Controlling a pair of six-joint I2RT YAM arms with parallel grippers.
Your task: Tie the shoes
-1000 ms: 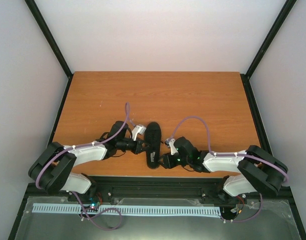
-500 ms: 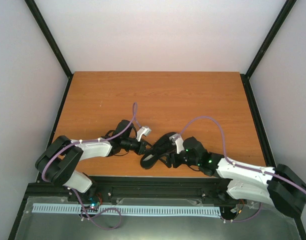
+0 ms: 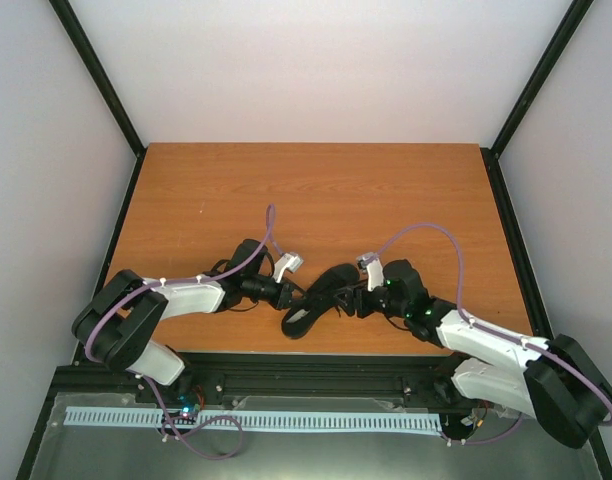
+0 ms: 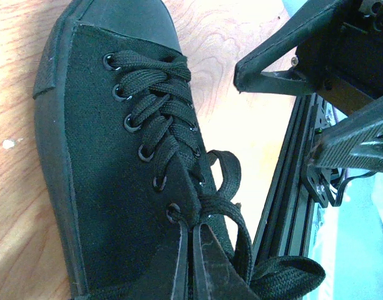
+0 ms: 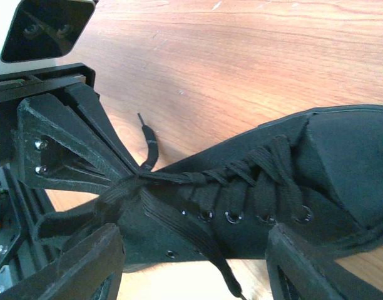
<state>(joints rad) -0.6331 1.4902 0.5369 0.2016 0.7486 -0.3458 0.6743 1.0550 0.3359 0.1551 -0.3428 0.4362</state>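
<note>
Top external view: I see the sneaker (image 3: 316, 298) lying at a slant by the middle of the table's (image 3: 336, 190) near edge, between the two arms.
Left gripper (image 4: 190, 232): fingers pressed together at the top eyelets, pinching the laces (image 4: 155, 109). From the right wrist view I see a strand running taut from the shoe into its tips.
Right gripper (image 5: 198, 256): fingers spread, both on the same side of the sneaker's upper. I can't tell whether either touches it.
Laces: criss-crossed through the eyelets, with loose loops beside the tongue.
Free lace end (image 5: 148, 140): lying on the wood just beside the shoe.
</note>
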